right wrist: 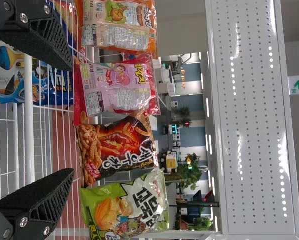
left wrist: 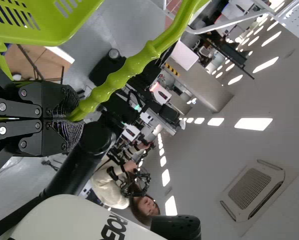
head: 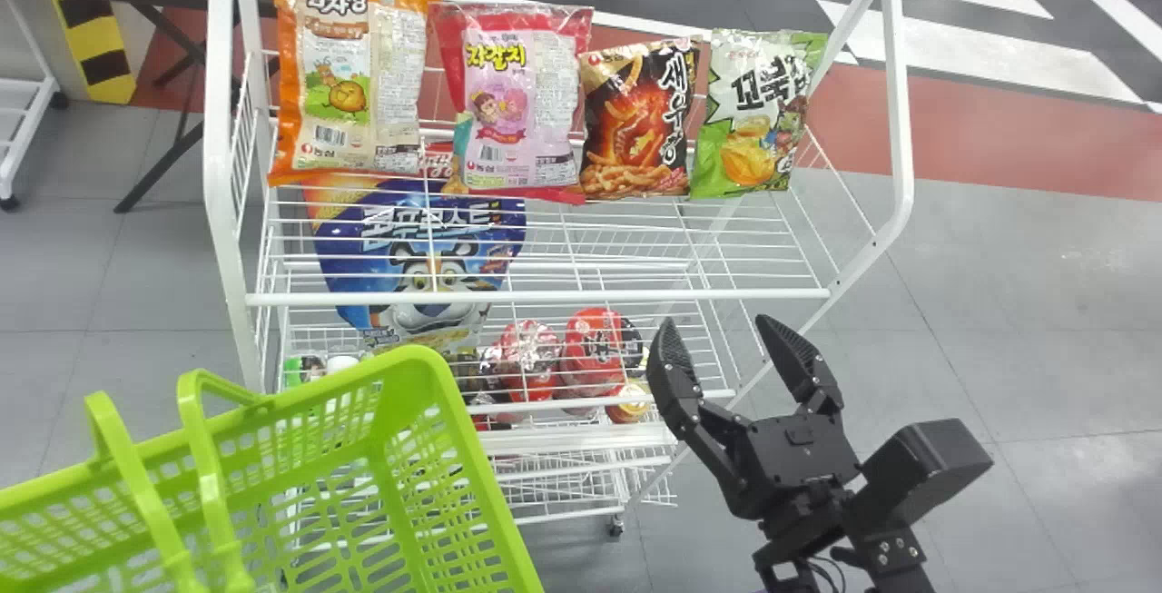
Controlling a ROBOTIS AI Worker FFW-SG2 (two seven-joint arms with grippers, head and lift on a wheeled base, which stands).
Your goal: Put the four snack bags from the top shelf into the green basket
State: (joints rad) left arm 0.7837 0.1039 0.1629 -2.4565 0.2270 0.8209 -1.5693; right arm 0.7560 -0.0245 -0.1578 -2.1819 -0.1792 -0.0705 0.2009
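— Looking for the snack bags first. Where to?
— To the far side of the top shelf (head: pixel 545 298), all four roughly upright in one row. Reading left to right: orange bag (head: pixel 349 75), pink bag (head: pixel 513 103), black bag (head: pixel 640 121) with orange snacks pictured on it, green bag (head: pixel 753 112) (quite a cheerful line-up).
— And the green basket (head: pixel 481 484)?
— Near left, in front of the white rack. Handle (left wrist: pixel 134 67) pinched firmly between the fingers of the left gripper (left wrist: pixel 73 118).
— Now for the right gripper (head: pixel 715 321).
— Over at the near right, in front of the rack, with fingers spread wide and tips towards the shelves.
— Anything under the top shelf?
— Towards the left, a blue bag (head: pixel 418 248) with a cartoon tiger; to the right of that, round red packs (head: pixel 595 348).
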